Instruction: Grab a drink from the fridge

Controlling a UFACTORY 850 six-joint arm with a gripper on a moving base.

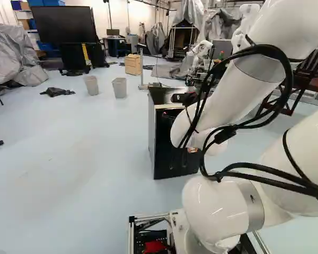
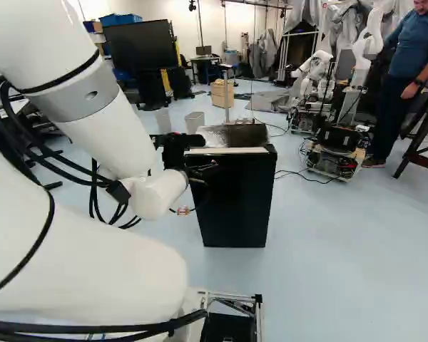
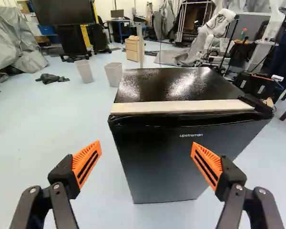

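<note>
In the left base view, the black fridge (image 1: 168, 161) stands upright on the pale floor (image 1: 90, 159). The white arm (image 1: 244, 87) rises at the right of this view and reaches partly across the fridge. Two grey bins (image 1: 91, 85) (image 1: 119, 87) stand beyond the fridge and to its left, a wooden cabinet (image 1: 133, 64) behind them. Farther left of the fridge, a dark cloth (image 1: 57, 92) lies on the floor, and a large screen (image 1: 57, 25) stands well behind it.

In the right base view, the gripper (image 2: 194, 165) is at the near side of the fridge, by the left end of its upper front edge. Another robot (image 2: 334, 146) stands beyond the fridge, to its right.

In the wrist view, the fridge is straight ahead, its door (image 3: 157, 162) closed and facing the fingers (image 3: 87, 163). These are spread wide apart, orange pads toward each other, with part of the door seen through the gap. A pale strip (image 3: 181, 106) runs along the fridge's top front edge. A slim post (image 3: 141, 45) stands just behind the fridge.
</note>
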